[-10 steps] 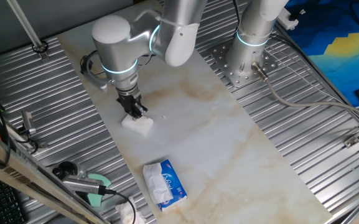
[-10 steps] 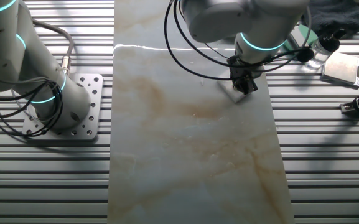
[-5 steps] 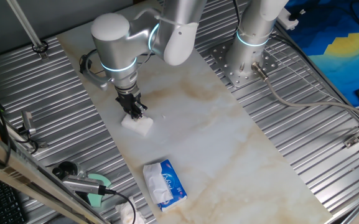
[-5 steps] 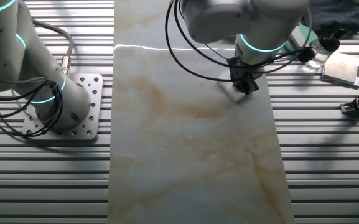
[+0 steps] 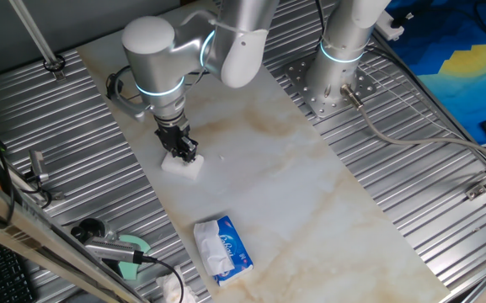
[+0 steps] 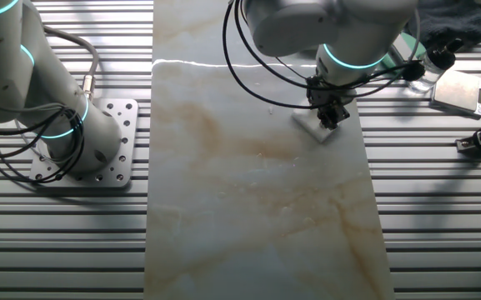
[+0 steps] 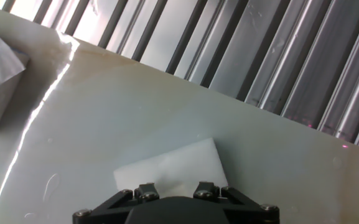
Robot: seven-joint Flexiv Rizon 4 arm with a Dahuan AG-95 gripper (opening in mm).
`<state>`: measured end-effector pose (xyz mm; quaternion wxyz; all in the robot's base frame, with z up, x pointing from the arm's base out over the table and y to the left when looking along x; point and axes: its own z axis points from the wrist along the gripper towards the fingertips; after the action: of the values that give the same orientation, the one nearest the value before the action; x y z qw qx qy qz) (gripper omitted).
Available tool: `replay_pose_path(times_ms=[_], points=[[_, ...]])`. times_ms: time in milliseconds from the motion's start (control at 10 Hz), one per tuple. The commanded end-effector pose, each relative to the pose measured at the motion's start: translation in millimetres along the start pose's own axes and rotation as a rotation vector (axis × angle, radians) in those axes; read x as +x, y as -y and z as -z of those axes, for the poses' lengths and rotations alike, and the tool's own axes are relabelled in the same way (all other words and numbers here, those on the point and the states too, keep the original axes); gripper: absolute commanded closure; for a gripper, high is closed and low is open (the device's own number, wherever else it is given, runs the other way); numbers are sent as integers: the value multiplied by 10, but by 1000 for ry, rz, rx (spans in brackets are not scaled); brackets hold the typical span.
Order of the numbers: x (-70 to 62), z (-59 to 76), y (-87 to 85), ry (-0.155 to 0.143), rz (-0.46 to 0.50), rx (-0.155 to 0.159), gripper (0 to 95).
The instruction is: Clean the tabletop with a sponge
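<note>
One fixed view: the gripper (image 5: 181,152) points down at centre left of the frame, its fingers pinching the sponge (image 5: 183,167), which lies flat on the tabletop (image 5: 310,194) near the slab's left edge. A blue-and-white tissue pack (image 5: 222,248) lies lower centre, well apart.

The other fixed view: gripper (image 6: 329,117) and sponge (image 6: 315,127) sit upper right, just inside the tabletop's (image 6: 257,200) right edge.

Hand view: the sponge (image 7: 173,167) lies at lower centre on the tabletop (image 7: 104,118); ribbed grey metal (image 7: 260,50) fills the top. Finger spacing cannot be told here.
</note>
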<state>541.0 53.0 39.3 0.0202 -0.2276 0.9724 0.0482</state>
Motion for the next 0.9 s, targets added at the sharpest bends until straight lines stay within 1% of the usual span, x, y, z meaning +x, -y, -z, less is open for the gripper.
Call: replay_pose_path(times_ms=[100,700,900], points=[[-10,6,4,1,8,1,570],[-14,6,6,2,28,2,570],[-14,7,7,11,41,14,570]])
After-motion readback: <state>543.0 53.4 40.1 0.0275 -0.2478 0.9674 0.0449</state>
